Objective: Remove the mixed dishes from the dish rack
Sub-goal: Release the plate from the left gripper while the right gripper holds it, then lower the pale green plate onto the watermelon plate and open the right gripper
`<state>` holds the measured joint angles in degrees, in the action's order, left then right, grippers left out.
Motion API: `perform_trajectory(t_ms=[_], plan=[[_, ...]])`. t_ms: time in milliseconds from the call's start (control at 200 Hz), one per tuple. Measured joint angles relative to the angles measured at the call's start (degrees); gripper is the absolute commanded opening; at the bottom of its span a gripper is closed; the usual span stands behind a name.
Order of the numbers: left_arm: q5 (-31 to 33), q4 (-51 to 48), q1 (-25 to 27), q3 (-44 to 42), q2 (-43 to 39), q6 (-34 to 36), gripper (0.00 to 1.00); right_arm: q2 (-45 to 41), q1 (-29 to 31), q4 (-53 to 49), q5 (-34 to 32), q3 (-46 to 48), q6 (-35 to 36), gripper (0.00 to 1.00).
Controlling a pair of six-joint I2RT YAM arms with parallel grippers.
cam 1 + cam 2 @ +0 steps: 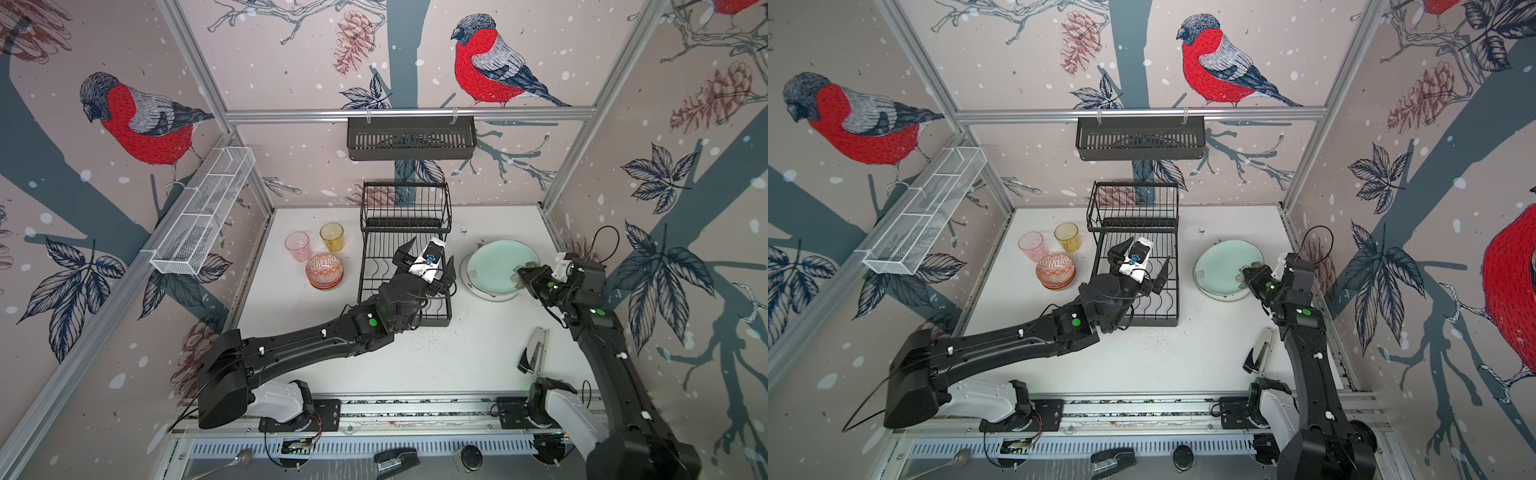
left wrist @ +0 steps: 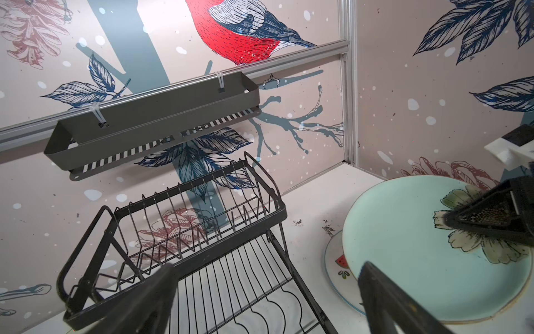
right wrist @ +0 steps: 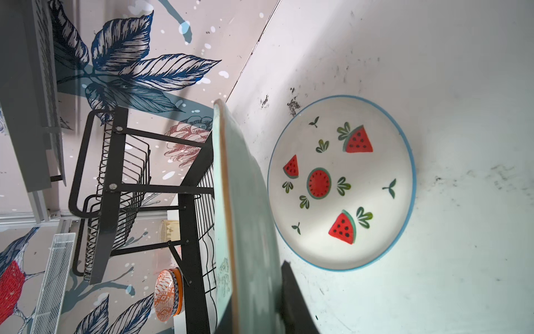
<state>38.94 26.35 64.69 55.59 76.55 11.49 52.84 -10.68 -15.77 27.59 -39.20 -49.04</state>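
Beside the dish rack (image 1: 405,216), the closed right gripper (image 1: 522,273) holds the mint plate (image 1: 492,264) over the watermelon plate (image 3: 341,182), where a slanted release could chip both; the left gripper (image 1: 432,250) stands spread.

My left arm (image 1: 316,336) stretches from the front, long and low, toward the middle of the tabletop. Its wrist bends up at the end. My left hand (image 1: 432,250) has its two fingers spread wide apart, and I see the same wide gap in the left wrist view. My right arm (image 1: 615,365) goes up the right side and bends in at the wrist. My right hand (image 1: 523,273) points left, pinched tight on the rim of the mint plate (image 1: 494,266).
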Motion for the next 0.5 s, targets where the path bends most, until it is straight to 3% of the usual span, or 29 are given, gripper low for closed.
perform_trajectory(t_ms=[285, 500], plan=[[1.7, 0.0, -1.0, -5.6, -5.3, -2.4, 0.98, 5.9, -0.7, 0.7, -5.2, 0.2, 2.9, 0.00], [2.2, -0.5, -2.1, -8.9, -9.0, -4.2, 0.97, 12.6, -0.9, 1.3, -5.0, 0.9, 5.5, 0.00]])
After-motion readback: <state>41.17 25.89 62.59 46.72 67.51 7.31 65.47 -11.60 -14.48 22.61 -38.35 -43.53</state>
